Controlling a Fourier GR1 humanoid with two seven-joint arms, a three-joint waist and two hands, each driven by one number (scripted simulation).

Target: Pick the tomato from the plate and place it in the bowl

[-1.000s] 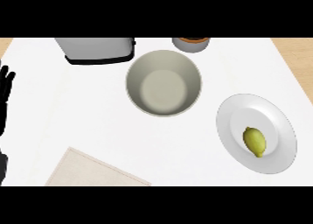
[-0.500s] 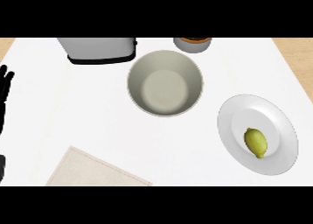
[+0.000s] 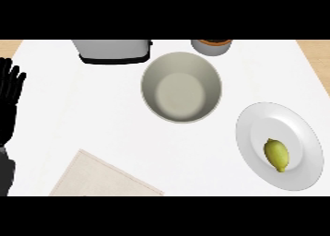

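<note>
One yellow-green fruit (image 3: pixel 276 155) on plate (image 3: pixel 253 122); bowl (image 3: pixel 180 87) apparently holds nothing.

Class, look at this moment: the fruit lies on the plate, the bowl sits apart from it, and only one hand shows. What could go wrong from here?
1. The fruit on the plate is yellow-green and lemon-shaped, not an obvious tomato, so it might go unrecognised.
2. The left hand rests open at the far left edge; reaching across could knock the bowl.
3. The oval fruit may roll when touched.
</note>
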